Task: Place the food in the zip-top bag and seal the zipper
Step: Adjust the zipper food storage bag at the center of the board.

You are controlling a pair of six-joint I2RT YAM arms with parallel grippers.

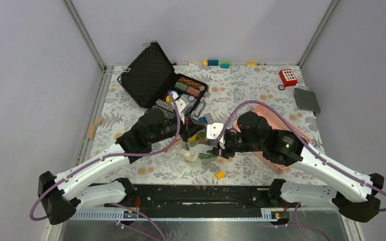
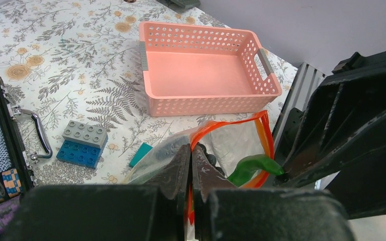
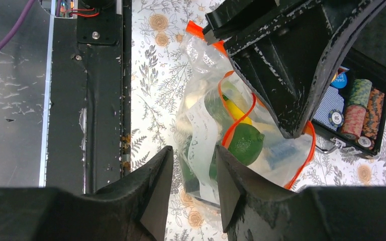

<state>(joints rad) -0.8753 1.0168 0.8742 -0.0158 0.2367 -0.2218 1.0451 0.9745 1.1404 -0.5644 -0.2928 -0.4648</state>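
Zip-top bag (image 1: 193,155): left gripper (image 1: 186,143) and right gripper (image 1: 215,150) are covering most of it from above, contents reading too small to tell. Chip case (image 2: 0,150): left wrist view's edge is cutting it off at 9 o'clock.

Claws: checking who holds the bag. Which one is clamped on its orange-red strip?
The left claw, pinched shut on the zipper of the zip-top bag; the right claw stands open, fingers apart.

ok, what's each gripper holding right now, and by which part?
Left gripper pinches the zip-top bag at its mouth edge, by the zipper. Right gripper stands open over the bag, holding nothing.
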